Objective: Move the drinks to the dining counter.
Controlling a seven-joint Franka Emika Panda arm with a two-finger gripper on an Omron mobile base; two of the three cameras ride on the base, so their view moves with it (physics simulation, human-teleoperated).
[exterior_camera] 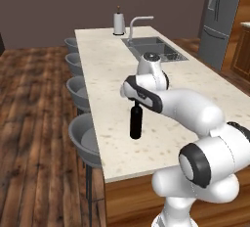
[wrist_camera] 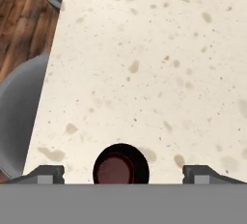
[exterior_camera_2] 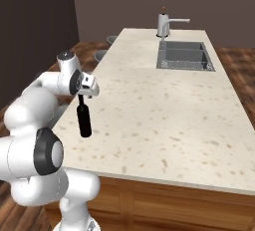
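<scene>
A tall black wine bottle point(exterior_camera: 135, 123) point(exterior_camera_2: 84, 120) stands upright on the dining counter point(exterior_camera: 112, 74) point(exterior_camera_2: 164, 105), near its front left edge. My gripper point(exterior_camera: 137, 103) point(exterior_camera_2: 81, 98) hangs straight above the bottle, around its neck. In the hand view the bottle's round dark top point(wrist_camera: 120, 164) sits midway between the two fingertips point(wrist_camera: 46, 174), which stand wide apart and clear of it. The gripper point(wrist_camera: 123, 175) is open and holds nothing.
A steel sink point(exterior_camera: 154, 49) point(exterior_camera_2: 184, 56) with a curved faucet point(exterior_camera: 139, 23) point(exterior_camera_2: 172, 23) lies at the counter's far end, beside a white upright cylinder point(exterior_camera: 118, 23). Grey round stools point(exterior_camera: 83, 138) point(wrist_camera: 19, 112) line the counter's left side. A steel fridge point(exterior_camera: 219, 15) stands at the far right.
</scene>
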